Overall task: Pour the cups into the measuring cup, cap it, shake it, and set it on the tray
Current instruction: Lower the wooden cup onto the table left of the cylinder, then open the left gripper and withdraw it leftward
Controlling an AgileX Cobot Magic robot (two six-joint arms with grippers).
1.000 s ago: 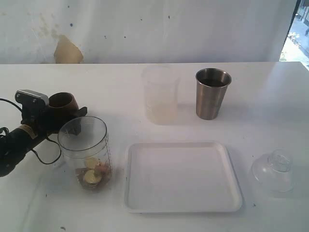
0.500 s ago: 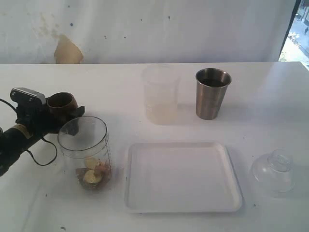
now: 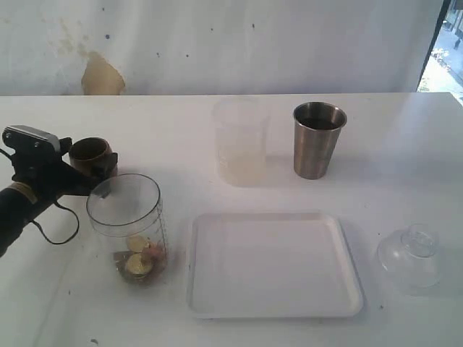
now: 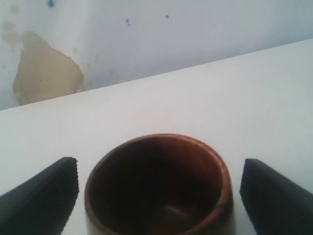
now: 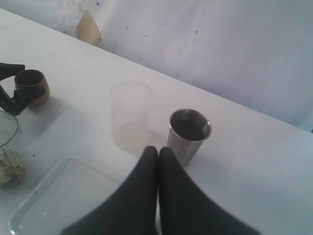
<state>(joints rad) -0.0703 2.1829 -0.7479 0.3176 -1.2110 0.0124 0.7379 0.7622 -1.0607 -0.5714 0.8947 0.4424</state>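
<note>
The brown wooden cup [image 3: 91, 153] [image 4: 156, 186] [image 5: 32, 87] stands upright on the table behind the measuring cup [image 3: 126, 220] [image 5: 7, 147], which holds a few pale pieces at its bottom. My left gripper [image 3: 95, 173] [image 4: 159, 181] is open. Its black fingers [image 4: 46, 196] flank the wooden cup with a narrow gap on each side. The steel tumbler [image 3: 318, 141] [image 5: 190, 129] stands at the back, with dark contents. The white tray [image 3: 275, 267] [image 5: 63, 196] lies in front, with nothing on it. My right gripper [image 5: 158, 149] is shut on nothing, high up and short of the tray.
A frosted whitish plastic cup [image 3: 241, 141] [image 5: 131, 115] stands left of the tumbler. A clear domed lid [image 3: 411, 256] rests on the table right of the tray. A cable loops from the left arm beside the measuring cup.
The left arm has drawn back to the left, away from the measuring cup. The wooden cup has barely shifted and now stands level. The right gripper is unchanged.
</note>
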